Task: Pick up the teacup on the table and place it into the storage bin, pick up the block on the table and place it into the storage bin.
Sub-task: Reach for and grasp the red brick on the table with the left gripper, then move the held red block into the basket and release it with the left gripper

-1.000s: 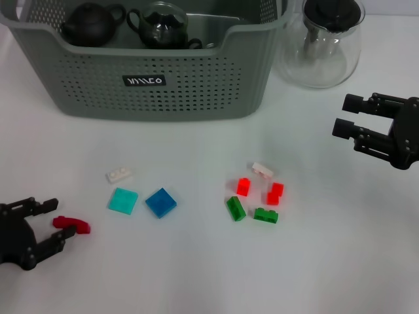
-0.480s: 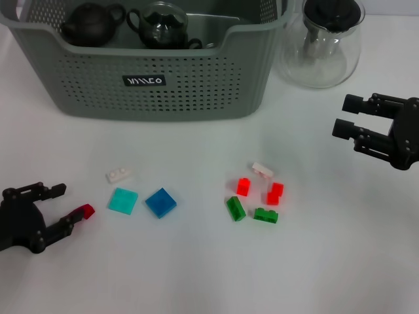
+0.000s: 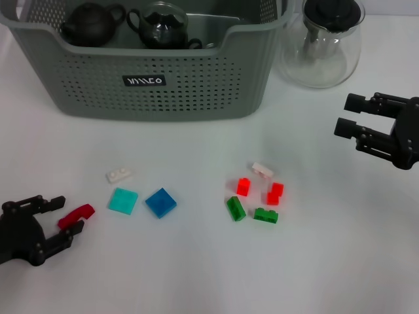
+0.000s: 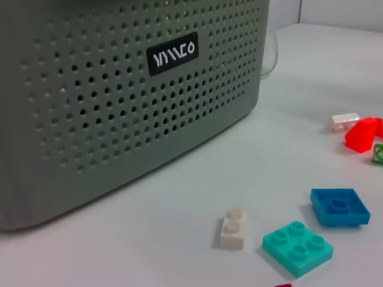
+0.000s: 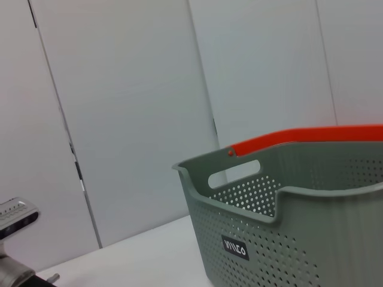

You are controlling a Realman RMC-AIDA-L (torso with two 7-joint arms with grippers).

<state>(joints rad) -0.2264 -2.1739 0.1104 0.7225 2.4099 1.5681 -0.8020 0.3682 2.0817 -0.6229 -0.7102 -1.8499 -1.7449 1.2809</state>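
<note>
The grey-green storage bin [image 3: 196, 78] stands at the back; it also shows in the left wrist view [image 4: 90, 119] and the right wrist view [image 5: 311, 239]. Two dark tea vessels [image 3: 91, 23] [image 3: 160, 25] sit inside it; no teacup shows on the table. My left gripper [image 3: 72, 212] is low at the front left, open, with a red block [image 3: 77, 215] tilted between its fingers, against the nearer one. My right gripper [image 3: 346, 114] hovers open and empty at the right.
A clear glass carafe [image 3: 321, 46] stands right of the bin. Loose blocks lie mid-table: white [image 3: 118, 174], teal [image 3: 123, 200], blue [image 3: 161, 202], and a red, green and white cluster [image 3: 258, 196].
The left gripper shifted toward the red block, and its fingers now straddle it. The block moved a little away from me and tilted. The right arm has barely moved.
</note>
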